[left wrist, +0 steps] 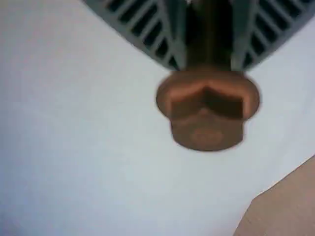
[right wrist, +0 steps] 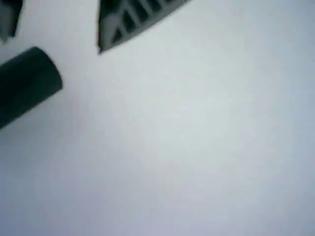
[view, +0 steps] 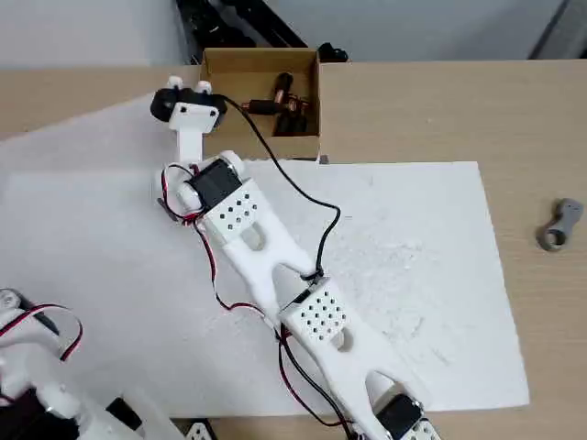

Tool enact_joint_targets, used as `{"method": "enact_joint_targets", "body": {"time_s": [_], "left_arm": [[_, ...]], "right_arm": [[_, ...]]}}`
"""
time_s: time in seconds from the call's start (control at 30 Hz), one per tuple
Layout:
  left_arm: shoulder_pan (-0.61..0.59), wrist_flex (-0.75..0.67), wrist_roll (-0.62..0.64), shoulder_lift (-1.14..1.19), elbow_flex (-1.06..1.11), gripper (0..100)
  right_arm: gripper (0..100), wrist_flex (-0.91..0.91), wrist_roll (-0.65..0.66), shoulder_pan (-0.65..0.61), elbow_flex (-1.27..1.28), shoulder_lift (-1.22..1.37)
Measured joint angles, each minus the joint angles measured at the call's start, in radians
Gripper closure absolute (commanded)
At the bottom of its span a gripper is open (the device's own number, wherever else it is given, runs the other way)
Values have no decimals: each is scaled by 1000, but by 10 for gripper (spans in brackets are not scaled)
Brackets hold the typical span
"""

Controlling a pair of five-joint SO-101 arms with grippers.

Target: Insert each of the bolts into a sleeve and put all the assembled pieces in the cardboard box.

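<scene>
- The cardboard box [view: 220, 69] sits at the top middle of the high view, on the bench [view: 514, 110].
- Some copper-coloured pieces [view: 286, 99] lie close together in the right part of the box. I cannot count them. They look like finished ones, so part of the job seems done.
- The left pincer [left wrist: 206, 49] is pinching a copper bolt [left wrist: 206, 110] by its stem. The bolt's head pokes out under the jaws, at the top middle of the left wrist view, above the white paper [left wrist: 74, 147]. I cannot tell if a sleeve is on the stem.
- The right pincer [right wrist: 59, 19] is spread, with nothing between its jaws. A dark sleeve [right wrist: 27, 83] shows at the left edge of the right wrist view, near the pincer.
- In the high view an arm [view: 275, 257] stretches from the lower right up to just left of the box. I cannot tell which arm it is.
- My guess is that this bolt and this sleeve have yet to be joined and put in the box.
- A small grey part [view: 559, 225] lies at the right edge, well apart from the box. It seems to be no part of the job.
</scene>
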Motion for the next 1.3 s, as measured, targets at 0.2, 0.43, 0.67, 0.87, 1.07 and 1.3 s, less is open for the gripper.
{"method": "enact_joint_targets", "body": {"time_s": [0.2,0.43,0.67,0.87,1.07,1.3], "left_arm": [[0,0,0,0,0,994],[0,0,0,0,0,994],[0,0,0,0,0,994],[0,0,0,0,0,994],[0,0,0,0,2,994],[0,0,0,2,2,994]], "right_arm": [[804,-23,-48,0,0,15],[805,-83,-141,0,0,112],[805,-152,-178,0,0,157],[805,-176,-181,0,0,195],[805,-198,-187,2,0,215],[805,-212,-187,2,0,222]]}}
